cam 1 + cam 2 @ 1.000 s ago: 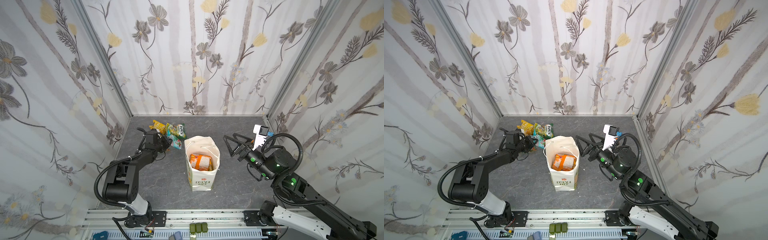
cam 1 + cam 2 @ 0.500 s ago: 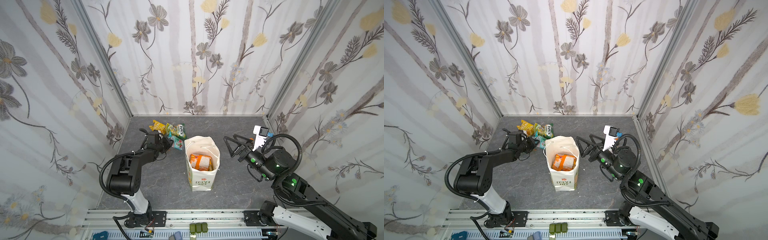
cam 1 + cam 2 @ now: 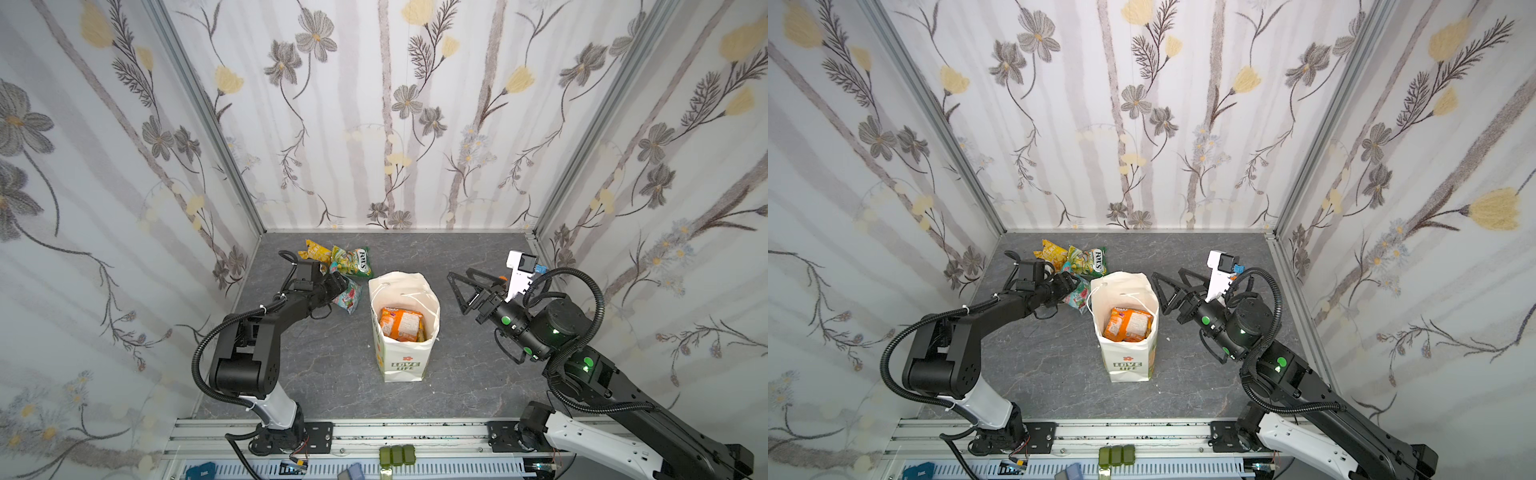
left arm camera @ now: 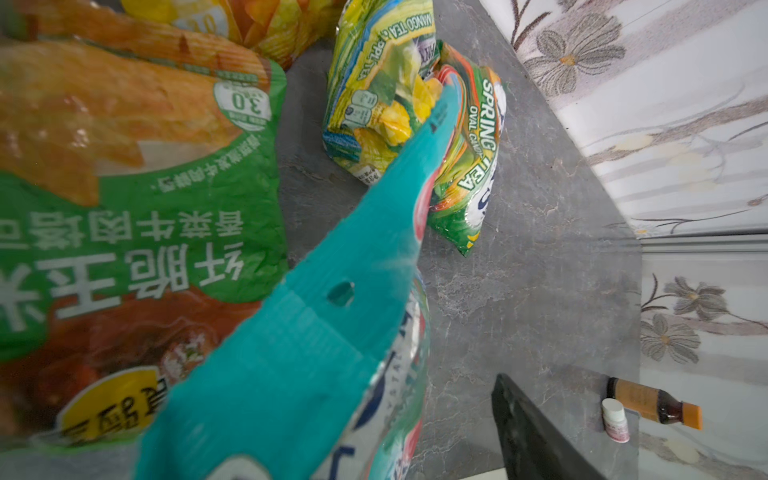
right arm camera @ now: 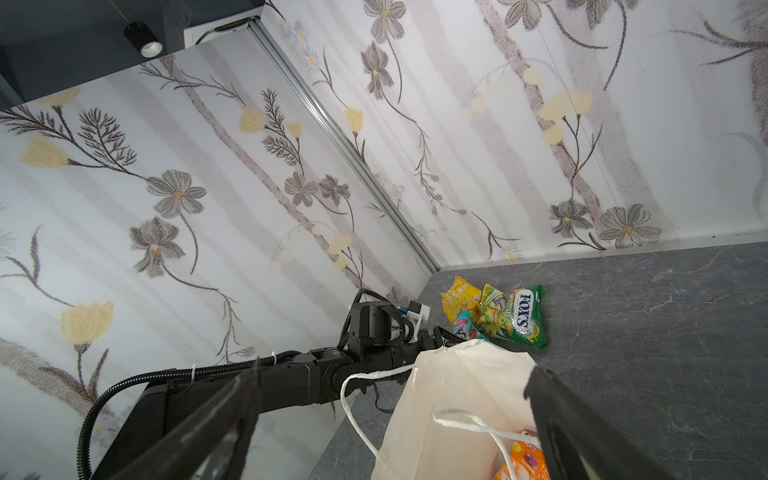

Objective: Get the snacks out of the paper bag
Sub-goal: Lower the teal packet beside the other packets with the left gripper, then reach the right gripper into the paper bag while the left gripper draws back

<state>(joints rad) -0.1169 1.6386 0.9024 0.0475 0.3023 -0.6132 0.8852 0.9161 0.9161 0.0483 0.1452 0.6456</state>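
The grey stone-look bench (image 3: 316, 374) fills the lower middle of both top views, boxed in by flowered walls (image 3: 124, 166). At its centre the white paper bag (image 3: 401, 368) with green "LOVE LIFE" print stands upright, mouth open, its string handles (image 3: 409, 296) drooping inside. An orange packet (image 3: 401, 326) lies within it. The right hand (image 3: 454, 294) hovers just right of the bag's rim, jaws spread wide and holding nothing. The right wrist view looks out between its two fingers (image 5: 561, 424) onto the bag's mouth. Left of the bag, toward the back wall, the other snacks lie in a loose cluster on the bench. They are a green and orange crisp packet (image 4: 124, 208), seen only in the left wrist view, a green Fox's candy packet (image 3: 355, 262), a yellow packet (image 3: 316, 250) against it, and a teal packet (image 3: 348, 298) nearest the bag. The left hand (image 3: 337, 286) sits low over the teal packet, released. The one finger (image 4: 532, 436) visible in the left wrist view stands clear of the packet, with bare bench between. A small brown bottle (image 4: 652, 405) with an orange cap lies beside a small white tub (image 4: 615, 417) at the foot of a wall.
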